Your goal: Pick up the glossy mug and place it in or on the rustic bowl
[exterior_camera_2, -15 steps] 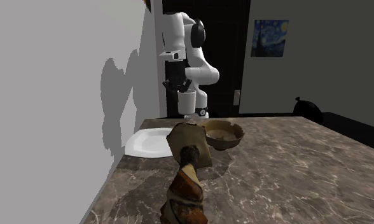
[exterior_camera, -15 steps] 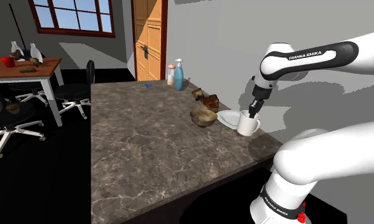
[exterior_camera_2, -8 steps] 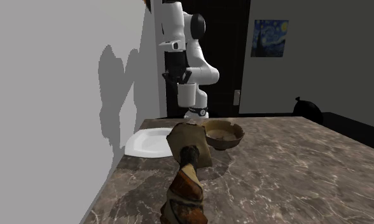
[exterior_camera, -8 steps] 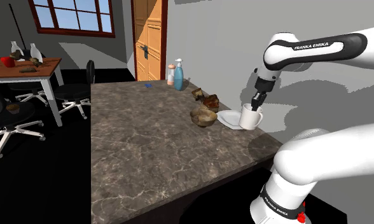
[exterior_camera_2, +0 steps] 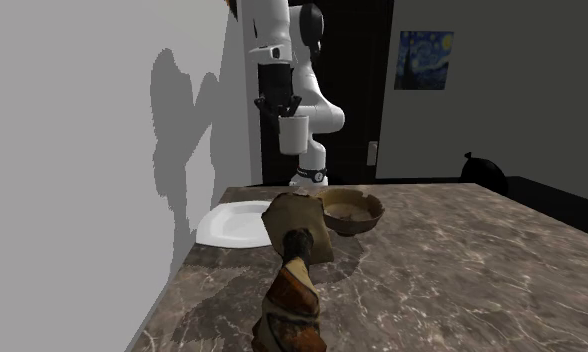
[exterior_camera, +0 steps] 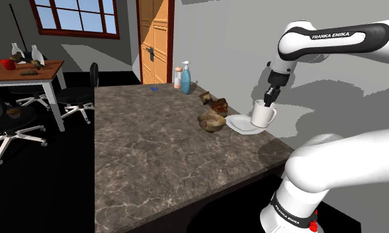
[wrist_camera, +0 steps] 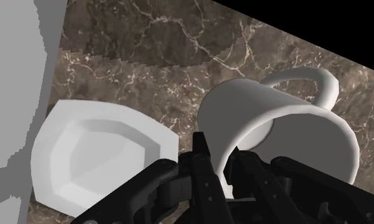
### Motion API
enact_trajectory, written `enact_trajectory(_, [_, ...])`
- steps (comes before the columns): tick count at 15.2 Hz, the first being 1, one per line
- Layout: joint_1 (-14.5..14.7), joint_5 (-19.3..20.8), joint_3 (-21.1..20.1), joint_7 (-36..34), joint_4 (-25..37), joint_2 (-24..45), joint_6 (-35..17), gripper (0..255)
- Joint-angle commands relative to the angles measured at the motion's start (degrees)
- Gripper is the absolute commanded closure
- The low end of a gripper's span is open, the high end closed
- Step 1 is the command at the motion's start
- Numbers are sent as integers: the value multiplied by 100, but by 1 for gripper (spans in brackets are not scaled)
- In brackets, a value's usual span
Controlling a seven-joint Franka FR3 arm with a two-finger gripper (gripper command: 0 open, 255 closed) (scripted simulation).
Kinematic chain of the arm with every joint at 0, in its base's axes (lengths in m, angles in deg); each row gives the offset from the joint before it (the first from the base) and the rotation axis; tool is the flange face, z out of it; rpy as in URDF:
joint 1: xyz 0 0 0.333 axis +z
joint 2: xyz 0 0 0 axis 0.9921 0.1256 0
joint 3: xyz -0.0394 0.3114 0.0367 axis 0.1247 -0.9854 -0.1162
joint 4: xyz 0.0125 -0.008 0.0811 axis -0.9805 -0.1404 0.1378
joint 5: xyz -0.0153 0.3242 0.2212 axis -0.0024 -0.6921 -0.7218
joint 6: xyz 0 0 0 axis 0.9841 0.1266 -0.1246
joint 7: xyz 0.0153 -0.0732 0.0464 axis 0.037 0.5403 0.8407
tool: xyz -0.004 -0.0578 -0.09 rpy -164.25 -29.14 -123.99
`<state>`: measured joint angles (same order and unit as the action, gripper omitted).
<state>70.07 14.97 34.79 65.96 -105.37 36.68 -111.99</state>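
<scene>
**Gripper** (exterior_camera: 271,99) (exterior_camera_2: 282,108) (wrist_camera: 222,167): all black, on the white arm, pointing down over the counter's edge nearest the stand. The fingers (wrist_camera: 201,159) are nearly closed and pinch the mug's rim wall, one inside the cup and one outside.

**Mug** (exterior_camera: 264,114) (exterior_camera_2: 294,133) (wrist_camera: 275,127): plain white, with a loop handle. It hangs from the gripper in the air, clear of the counter. In the shoulder view it sits at the right edge of the plate. In the wrist view it is tilted, its handle on the side away from the plate.

**Bowl** (exterior_camera: 212,121) (exterior_camera_2: 352,211): brown with a rough look and a paler inside. It stands upright on the counter, just beside the plate on the shoulder view's left, well apart from the mug.

**Plate** (exterior_camera: 243,124) (exterior_camera_2: 237,222) (wrist_camera: 96,159): white, shallow, with an angular rim. It lies flat near the counter edge against the grey wall.

**Counter** (exterior_camera: 153,152): dark brown marbled stone with pale veins.

**Brown lumps** (exterior_camera: 216,104) (exterior_camera_2: 300,225): irregular mottled pieces on the counter, beyond the bowl in the shoulder view. What they are cannot be told.

**Spray bottle** (exterior_camera: 184,77): blue body with a white pump head, upright at the counter's far end.

**Surroundings**: an orange door (exterior_camera: 153,40), a white table (exterior_camera: 28,69) with office chairs, a red-framed window (exterior_camera: 74,14), and a framed painting (exterior_camera_2: 425,46) on the wall.
</scene>
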Motion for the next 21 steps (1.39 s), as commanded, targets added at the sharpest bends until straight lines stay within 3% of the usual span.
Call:
enact_trajectory(1, [21,-45,-52,-6,157,-1,161,255])
enact_trajectory(4, [41,-91,-103,-5,344,5,342,255])
enact_trajectory(14, [905,-874,-262,-463,1786,1998,-164,255])
enact_trajectory(20, [1248,-1356,-267,-539,2919,3209,-179,255])
enact_trajectory(21, [1244,-1356,-264,-535,2845,3212,-255,255])
